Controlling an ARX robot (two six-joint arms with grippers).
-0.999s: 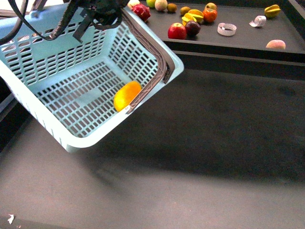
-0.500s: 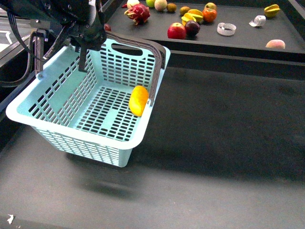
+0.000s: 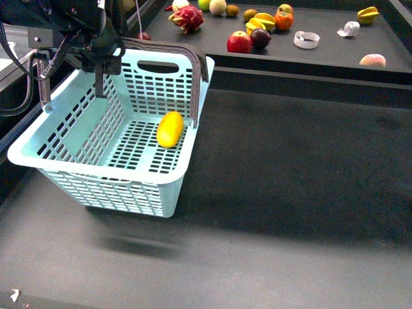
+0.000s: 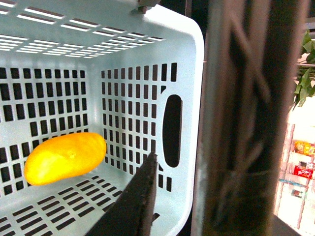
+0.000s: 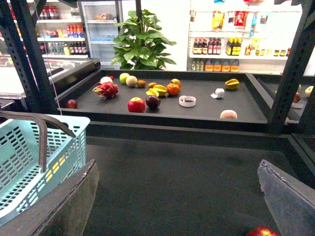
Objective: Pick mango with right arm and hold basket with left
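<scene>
So, table (image 3: 302,193): dark and wide, with the basket held up above its left part and a raised shelf (image 3: 335,55) of assorted fruit behind.
Basket (image 3: 58,138): pale blue and slotted, held level; its grey handle (image 3: 193,77) stands up over the rim, likely because the left arm has hold of it from above.
Left arm (image 3: 77,26): black, with looping cables, hanging over the basket's far left corner, placed to steady the basket as the task asks.
Left gripper (image 3: 100,64): the left wrist view shows one dark finger (image 4: 135,206) inside the basket and the handle bar right against the camera, so it reads as clasped on the handle, though the contact itself is hidden.
Right gripper (image 5: 177,196): spread wide, both fingers well apart, holding nothing, facing the shelf from above the table.
Mango (image 3: 170,129): yellow-orange, lying on the basket floor against the right wall, under the handle; already dropped in, judging from where it lies.
Writing: store shelves with bottles show in the right wrist view, but no label is legible.
</scene>
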